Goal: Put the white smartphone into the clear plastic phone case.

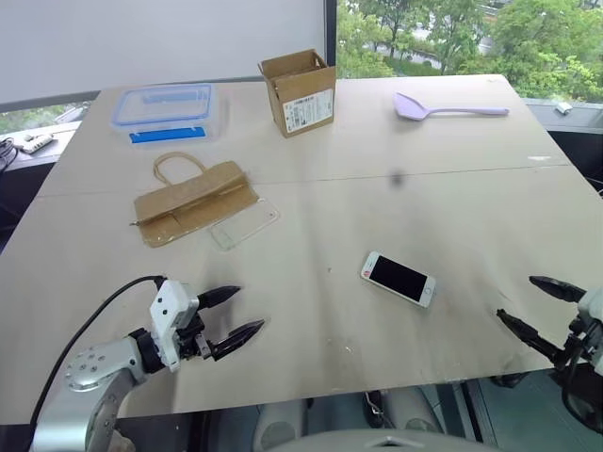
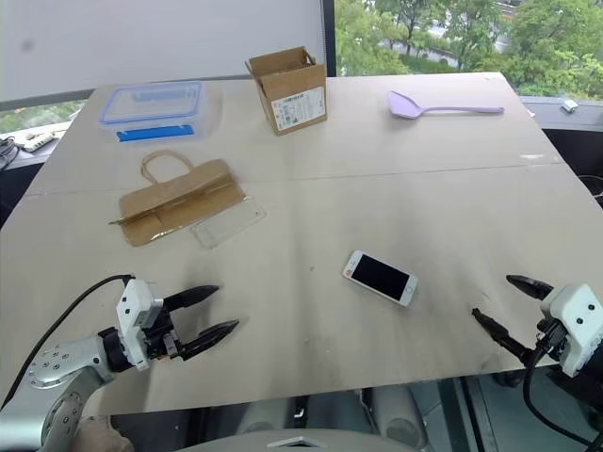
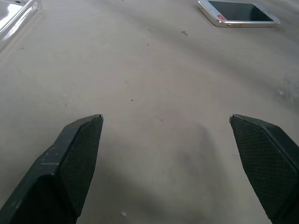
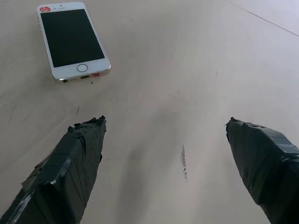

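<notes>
The white smartphone (image 1: 399, 279) lies screen up on the wooden table (image 1: 377, 188), a little right of centre near the front; it also shows in the right wrist view (image 4: 73, 39) and the left wrist view (image 3: 238, 12). The clear plastic phone case (image 1: 244, 224) rests flat at centre left, its edge against a brown paper bag (image 1: 193, 201). My left gripper (image 1: 234, 313) hovers open above the front left of the table, nothing between its fingers. My right gripper (image 1: 529, 303) is open at the front right corner, to the right of the phone and apart from it.
A blue-rimmed clear food container (image 1: 166, 108) stands at the back left. An open cardboard box (image 1: 299, 91) stands at back centre. A lilac spatula (image 1: 448, 108) lies at the back right. The table's front edge runs just below both grippers.
</notes>
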Motion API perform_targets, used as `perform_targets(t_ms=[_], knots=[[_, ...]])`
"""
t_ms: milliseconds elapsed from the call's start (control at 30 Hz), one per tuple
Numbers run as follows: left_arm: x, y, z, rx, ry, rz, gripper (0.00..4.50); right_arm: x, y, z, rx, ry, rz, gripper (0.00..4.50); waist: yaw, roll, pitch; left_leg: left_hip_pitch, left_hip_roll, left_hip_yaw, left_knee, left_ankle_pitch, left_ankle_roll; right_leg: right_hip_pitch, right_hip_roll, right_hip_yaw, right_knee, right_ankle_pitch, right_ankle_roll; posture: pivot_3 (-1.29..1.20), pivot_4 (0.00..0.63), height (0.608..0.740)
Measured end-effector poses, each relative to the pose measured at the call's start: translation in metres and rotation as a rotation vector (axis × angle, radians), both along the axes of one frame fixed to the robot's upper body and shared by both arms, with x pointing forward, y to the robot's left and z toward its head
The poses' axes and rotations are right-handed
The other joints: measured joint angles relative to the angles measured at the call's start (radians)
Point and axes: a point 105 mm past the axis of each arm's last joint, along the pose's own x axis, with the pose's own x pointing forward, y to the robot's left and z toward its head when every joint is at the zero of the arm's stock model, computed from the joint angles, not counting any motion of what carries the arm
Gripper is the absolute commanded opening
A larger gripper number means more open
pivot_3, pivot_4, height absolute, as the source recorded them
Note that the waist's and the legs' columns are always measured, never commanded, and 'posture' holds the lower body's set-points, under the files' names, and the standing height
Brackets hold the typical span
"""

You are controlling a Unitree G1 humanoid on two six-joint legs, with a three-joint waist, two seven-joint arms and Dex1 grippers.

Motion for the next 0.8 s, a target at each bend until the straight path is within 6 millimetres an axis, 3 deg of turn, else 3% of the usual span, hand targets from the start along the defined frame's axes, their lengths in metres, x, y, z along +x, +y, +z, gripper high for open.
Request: perform_targets(t_ms=[100, 133, 233, 433, 600, 733, 800], knots=[[0.009, 0.006, -0.003, -0.016, -0.053, 0.031, 4.5, 0.002, 0.005, 0.005, 0.028, -0.03, 0.016, 4.47, 0.001, 0.004, -0.002, 0.001, 0.0, 0.0, 0.0, 0.0, 0.0, 0.0, 0.0, 0.0, -0.001, 0.0, 0.0, 0.0, 0.15, 0.74], [0.024, 0.019, -0.011, -0.039, -0.089, 0.092, 4.5, 0.006, 0.024, 0.018, 0.091, -0.093, 0.081, 4.47, 0.0, 0.006, -0.003, 0.001, 0.0, 0.0, 0.0, 0.0, 0.0, 0.0, 0.001, 0.0, 0.002, 0.0, 0.0, 0.0, 0.15, 0.74], [0.039, 0.027, -0.011, -0.025, -0.148, 0.097, 4.5, 0.003, 0.059, 0.044, 0.131, -0.182, 0.231, 4.47, 0.001, 0.004, -0.004, 0.003, 0.0, -0.003, 0.001, 0.0, 0.0, 0.001, 0.003, -0.001, 0.004, 0.0, 0.0, 0.0, 0.15, 0.74], [0.077, 0.056, -0.002, 0.111, -0.165, 0.158, 4.5, -0.012, 0.095, 0.059, 0.147, -0.15, 0.424, 4.47, 0.006, 0.003, -0.004, 0.01, 0.0, -0.002, 0.0, 0.0, 0.0, 0.01, 0.001, -0.001, 0.002, 0.0, 0.0, 0.0, 0.15, 0.74], [0.116, 0.03, 0.029, 0.117, -0.192, 0.106, 4.5, -0.019, 0.107, 0.063, 0.131, -0.131, 0.489, 4.47, 0.019, -0.003, -0.004, 0.01, 0.0, -0.001, 0.0, 0.0, 0.0, 0.013, 0.0, -0.001, -0.002, 0.0, 0.0, 0.0, 0.15, 0.74], [0.108, -0.003, 0.063, -0.049, -0.17, -0.045, 4.5, -0.02, 0.109, 0.063, 0.138, -0.117, 0.477, 4.47, 0.008, -0.004, -0.004, 0.011, 0.0, 0.0, -0.003, -0.001, 0.001, 0.013, 0.0, 0.0, -0.002, 0.0, 0.001, 0.0, 0.15, 0.74], [0.107, -0.007, 0.074, -0.093, -0.159, -0.058, 4.5, -0.02, 0.109, 0.063, 0.139, -0.118, 0.471, 4.47, 0.007, -0.004, -0.004, 0.012, 0.0, 0.0, -0.005, -0.001, 0.001, 0.013, 0.001, 0.0, -0.002, -0.001, 0.001, 0.0, 0.15, 0.74]])
